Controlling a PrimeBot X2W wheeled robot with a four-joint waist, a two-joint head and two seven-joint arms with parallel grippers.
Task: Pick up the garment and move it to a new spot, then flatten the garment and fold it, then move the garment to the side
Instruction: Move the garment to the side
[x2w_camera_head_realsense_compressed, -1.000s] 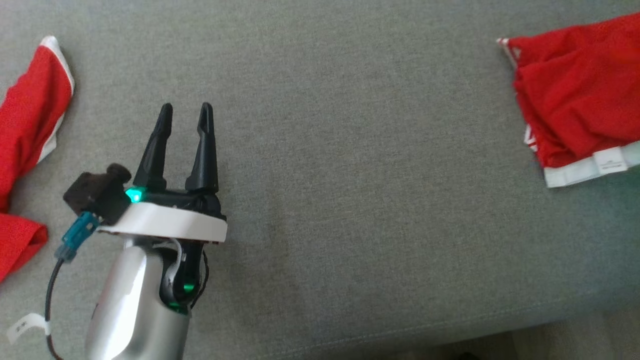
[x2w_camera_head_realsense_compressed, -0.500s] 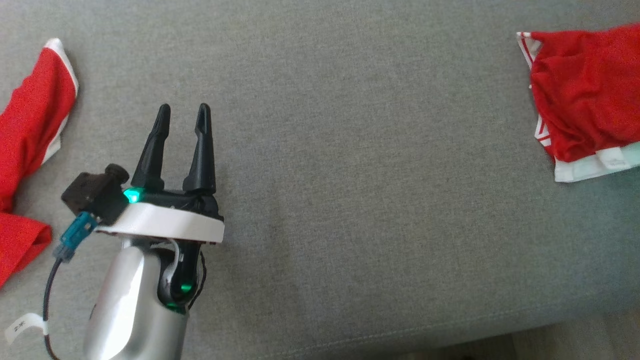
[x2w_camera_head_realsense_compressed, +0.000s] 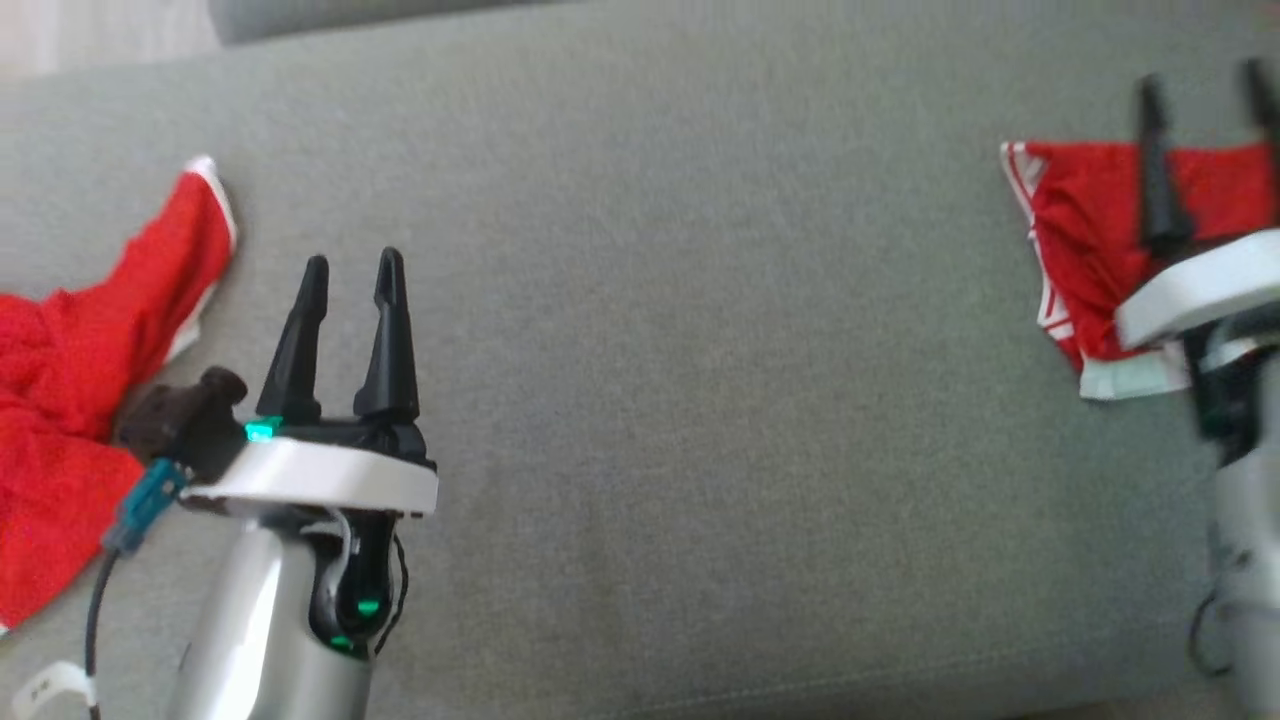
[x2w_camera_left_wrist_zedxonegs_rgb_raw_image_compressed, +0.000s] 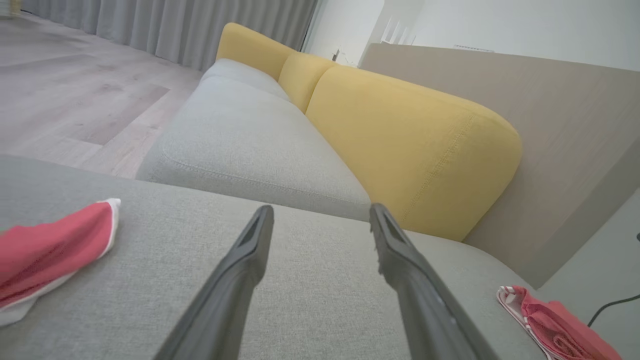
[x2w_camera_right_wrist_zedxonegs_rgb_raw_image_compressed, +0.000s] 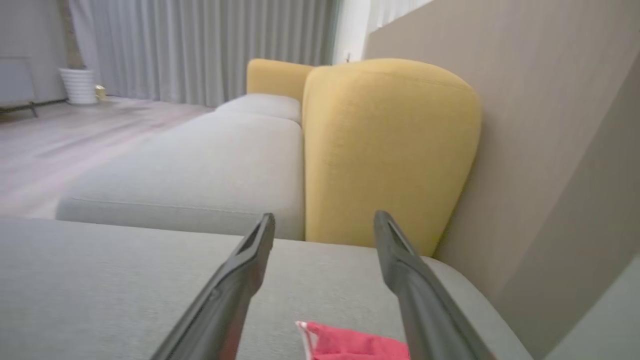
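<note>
A folded red garment (x2w_camera_head_realsense_compressed: 1085, 220) with white stripes and a white waistband lies at the right end of the grey sofa seat (x2w_camera_head_realsense_compressed: 700, 400). My right gripper (x2w_camera_head_realsense_compressed: 1200, 78) hovers over it, fingers spread and holding nothing. In the right wrist view the garment's corner (x2w_camera_right_wrist_zedxonegs_rgb_raw_image_compressed: 350, 345) lies below the open right gripper (x2w_camera_right_wrist_zedxonegs_rgb_raw_image_compressed: 325, 216). My left gripper (x2w_camera_head_realsense_compressed: 352, 260) is open above bare cushion, apart from a second, crumpled red garment (x2w_camera_head_realsense_compressed: 80, 340) at the left. In the left wrist view the open left gripper (x2w_camera_left_wrist_zedxonegs_rgb_raw_image_compressed: 321, 209) has red cloth on its left (x2w_camera_left_wrist_zedxonegs_rgb_raw_image_compressed: 55, 240) and the folded garment at far right (x2w_camera_left_wrist_zedxonegs_rgb_raw_image_compressed: 555, 325).
Yellow back cushions (x2w_camera_left_wrist_zedxonegs_rgb_raw_image_compressed: 410, 145) and a second grey seat (x2w_camera_left_wrist_zedxonegs_rgb_raw_image_compressed: 250, 140) stand beyond the cushion's far edge. A beige wall panel (x2w_camera_right_wrist_zedxonegs_rgb_raw_image_compressed: 550, 125) rises at the right. Wooden floor (x2w_camera_left_wrist_zedxonegs_rgb_raw_image_compressed: 60, 100) and grey curtains lie to the left. The seat's front seam (x2w_camera_head_realsense_compressed: 800, 680) runs along the bottom.
The head view has shifted. My right gripper has come into view over the right-hand garment, with its fingers apart. The left arm keeps its pose, open.
</note>
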